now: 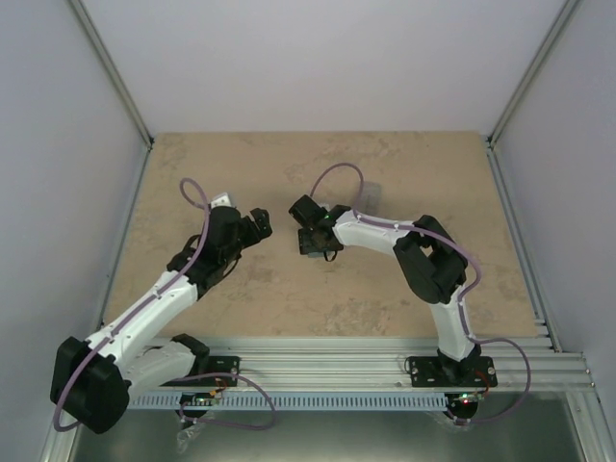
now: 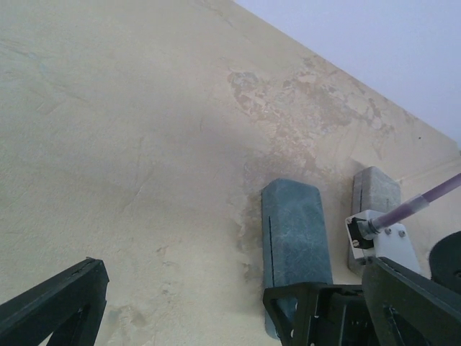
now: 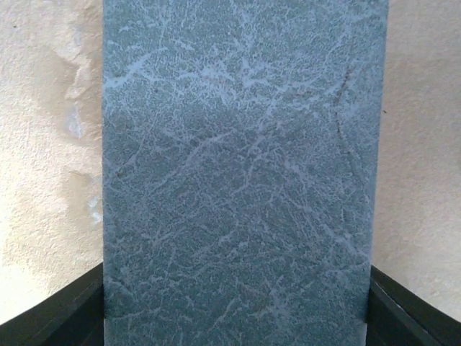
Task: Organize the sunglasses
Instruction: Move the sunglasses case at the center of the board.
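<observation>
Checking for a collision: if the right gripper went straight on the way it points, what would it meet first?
The blue-grey case: it lies ahead of the right gripper, between its fingers, probably very close, though depth is unclear.

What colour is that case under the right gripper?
The case is blue-grey with pale crackled veins, clearest in the right wrist view.

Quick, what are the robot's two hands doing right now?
Left gripper: open, holding nothing.
Right gripper: straddling the blue-grey case; gripping or not cannot be told.
</observation>
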Controlling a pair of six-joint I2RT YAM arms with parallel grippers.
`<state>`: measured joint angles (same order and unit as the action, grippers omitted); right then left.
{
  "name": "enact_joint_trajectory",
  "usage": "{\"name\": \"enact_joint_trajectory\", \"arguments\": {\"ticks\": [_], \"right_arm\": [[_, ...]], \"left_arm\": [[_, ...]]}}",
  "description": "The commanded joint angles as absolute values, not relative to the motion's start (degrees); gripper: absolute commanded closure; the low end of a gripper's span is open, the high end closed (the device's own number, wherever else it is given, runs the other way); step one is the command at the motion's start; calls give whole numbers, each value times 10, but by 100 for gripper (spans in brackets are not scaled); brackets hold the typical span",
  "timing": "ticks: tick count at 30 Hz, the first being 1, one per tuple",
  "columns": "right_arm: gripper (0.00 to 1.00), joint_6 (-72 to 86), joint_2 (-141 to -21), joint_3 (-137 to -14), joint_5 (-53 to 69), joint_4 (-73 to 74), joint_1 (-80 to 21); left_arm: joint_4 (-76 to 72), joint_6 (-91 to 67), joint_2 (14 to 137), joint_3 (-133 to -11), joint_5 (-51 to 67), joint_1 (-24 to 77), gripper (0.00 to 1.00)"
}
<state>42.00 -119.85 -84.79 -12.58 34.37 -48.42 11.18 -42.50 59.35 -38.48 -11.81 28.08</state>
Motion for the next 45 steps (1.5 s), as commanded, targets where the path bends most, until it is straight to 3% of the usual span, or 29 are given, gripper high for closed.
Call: {"name": "enact_joint_trajectory", "arguments": {"ticks": [1, 11, 21, 25, 30, 36, 45], "right_arm": [[35, 451, -1187, -852, -179, 370, -483], [39, 440, -1189, -859, -176, 309, -415], [36, 417, -1274, -965, -124, 327, -378], [30, 417, -1273, -963, -117, 329, -374], [14, 401, -1242, -951, -105, 319, -374], [3, 373, -1131, -900, -110, 299, -374], [2, 330, -795, -687, -198, 287, -374]], "left_arm": [[119, -426, 572, -377, -105, 280, 1], [142, -376, 527, -403, -85, 280, 1], [188, -387, 510, -440, -69, 280, 1], [209, -384, 522, -456, -49, 280, 1], [216, -362, 521, -464, -43, 280, 1], [239, -321, 482, -483, -76, 280, 0], [292, -260, 370, -529, -127, 280, 0]]}}
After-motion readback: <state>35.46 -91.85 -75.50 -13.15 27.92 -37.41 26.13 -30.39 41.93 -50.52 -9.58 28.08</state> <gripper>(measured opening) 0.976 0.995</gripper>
